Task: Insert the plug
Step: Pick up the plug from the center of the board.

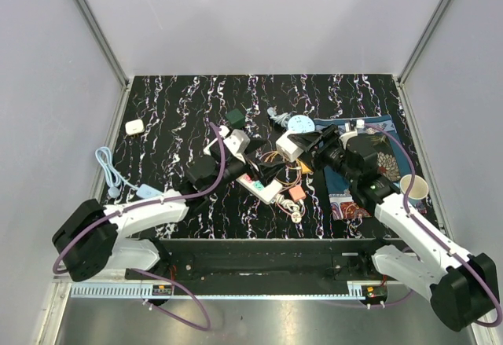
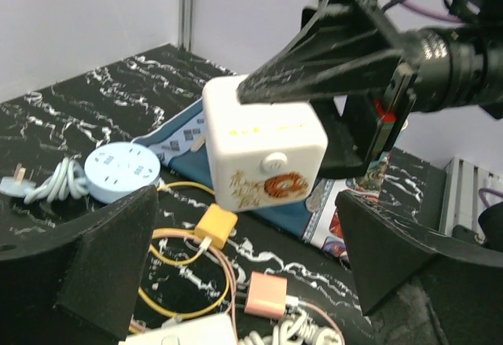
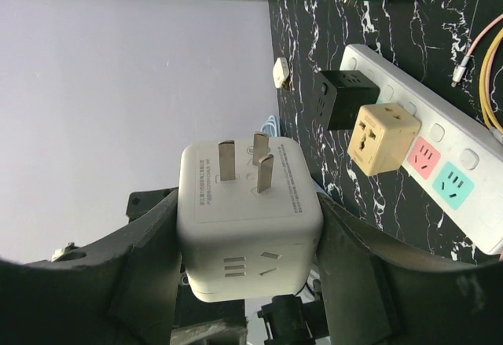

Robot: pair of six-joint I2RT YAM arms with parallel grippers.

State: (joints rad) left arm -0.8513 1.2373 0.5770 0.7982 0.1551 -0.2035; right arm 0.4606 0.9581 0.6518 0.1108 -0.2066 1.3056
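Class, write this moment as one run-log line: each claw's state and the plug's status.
right claw: shut on white cube plug | left claw: open | power strip: plug not yet inserted

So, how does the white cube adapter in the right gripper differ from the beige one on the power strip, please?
The white cube adapter is held in the right gripper, unplugged; the beige adapter sits plugged into the power strip. The white one shows three bare prongs, the beige one socket holes. Both are cubes.

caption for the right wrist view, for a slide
Right gripper holds a white cube adapter, prongs out, with the power strip beyond.
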